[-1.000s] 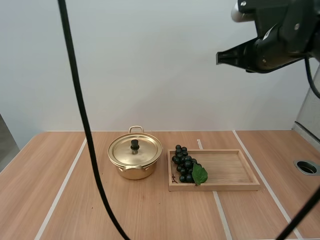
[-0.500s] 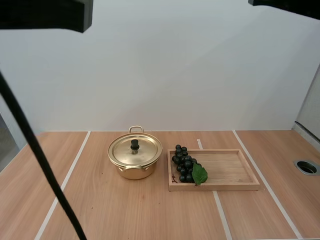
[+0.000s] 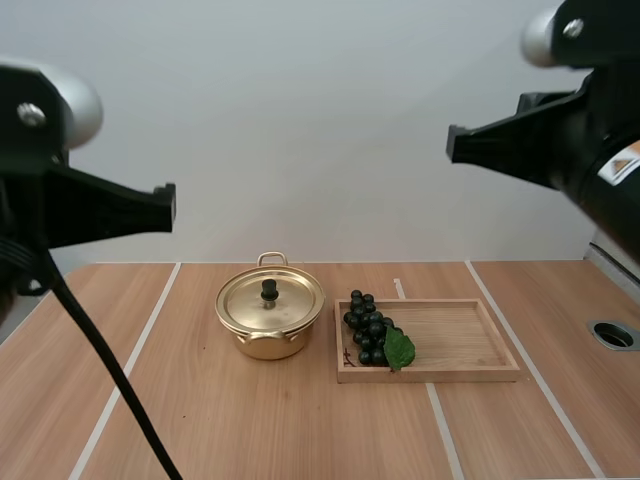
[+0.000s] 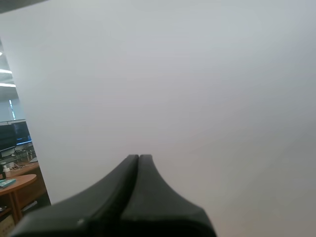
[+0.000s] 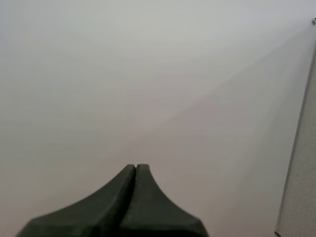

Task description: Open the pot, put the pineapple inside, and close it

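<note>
The light wooden table with pale inlaid stripes (image 3: 250,430) is spreading out well beneath both tools. The left gripper (image 3: 166,206) is hanging high above the table's left side and pointing inward. In the left wrist view its two black fingers (image 4: 138,157) are lying pressed together as one dark wedge, pinching nothing. The right gripper (image 3: 452,142) is hovering a little higher on the opposite side and pointing back toward the left one. Its fingers (image 5: 135,167) are likewise closing flat against each other, with nothing between them.

The shallow rectangular wooden tray (image 3: 455,335) is sitting well below the right gripper, almost under its tip. The round golden metal pot (image 3: 268,340) is standing just beside the tray, on the side nearer the left gripper. It is far below both tips and roughly between them. Its flat golden lid (image 3: 290,302) is resting on the pot.

The bunch of dark grapes (image 3: 366,328) is lying inside the tray at the end next to the pot, well apart from either gripper. A green leaf (image 3: 400,349) is lying against the bunch. The small black knob (image 3: 269,290) is standing upright at the lid's centre.
</note>
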`<state>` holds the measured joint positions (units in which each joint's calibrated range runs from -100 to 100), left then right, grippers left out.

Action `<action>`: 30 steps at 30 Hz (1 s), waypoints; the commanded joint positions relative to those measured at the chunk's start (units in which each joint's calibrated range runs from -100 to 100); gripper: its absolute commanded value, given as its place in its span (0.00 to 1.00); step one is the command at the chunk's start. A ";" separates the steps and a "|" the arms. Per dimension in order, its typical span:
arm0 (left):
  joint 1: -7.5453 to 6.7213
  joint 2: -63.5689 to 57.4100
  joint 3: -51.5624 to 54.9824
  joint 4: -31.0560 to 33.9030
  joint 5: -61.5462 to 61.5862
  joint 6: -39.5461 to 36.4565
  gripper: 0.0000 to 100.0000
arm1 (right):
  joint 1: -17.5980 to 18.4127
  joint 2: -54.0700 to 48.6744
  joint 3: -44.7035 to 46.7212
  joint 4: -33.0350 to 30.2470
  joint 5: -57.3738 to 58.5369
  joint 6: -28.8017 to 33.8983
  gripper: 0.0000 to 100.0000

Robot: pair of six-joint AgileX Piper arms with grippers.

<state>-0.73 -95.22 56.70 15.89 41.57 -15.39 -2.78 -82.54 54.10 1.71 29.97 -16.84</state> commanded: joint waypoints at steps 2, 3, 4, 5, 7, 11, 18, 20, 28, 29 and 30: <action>0.79 -1.08 7.53 1.18 -8.69 -1.25 0.00 | 0.14 -0.60 7.54 0.16 -6.78 -0.35 0.00; 1.05 -1.36 9.04 1.05 -9.88 -1.43 0.00 | 0.39 -0.60 9.03 0.16 -6.22 -0.35 0.00; 1.25 -1.89 10.88 0.96 -10.46 -2.09 0.00 | 0.76 -0.60 10.34 0.16 -5.53 -0.35 0.00; 1.32 -2.59 13.02 0.69 -10.46 -3.09 0.00 | 0.97 -0.97 11.21 0.16 -4.44 -0.35 0.00; 1.32 -4.35 16.39 0.71 -10.46 -3.45 0.00 | 1.51 -2.23 12.72 -1.71 0.07 -0.35 0.00; 1.32 -4.78 23.20 0.71 -10.65 -3.45 0.00 | 1.95 -4.57 15.14 -6.44 2.32 -0.35 0.00; 1.24 -4.78 31.95 0.71 -10.20 -3.45 0.00 | 1.63 -6.59 23.42 -6.67 -2.53 -0.35 0.00; 1.15 -4.78 33.41 0.71 -10.20 -3.45 0.00 | 1.46 -7.03 26.57 -6.67 -5.51 -0.35 0.00; 0.05 -4.78 37.49 0.71 -10.20 -3.45 0.00 | 0.54 -9.13 36.78 -6.91 -11.23 -0.35 0.00; -0.10 -4.78 37.99 0.71 -10.20 -3.45 0.00 | 0.36 -9.60 37.28 -6.91 -10.80 -0.35 0.00; -0.10 -4.78 38.44 0.71 -10.20 -3.45 0.00 | 0.27 -10.04 37.50 -6.91 -10.80 -0.35 0.00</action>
<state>-0.46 -99.73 94.12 16.47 32.02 -18.42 -2.12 -91.49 90.92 -4.78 21.25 -16.84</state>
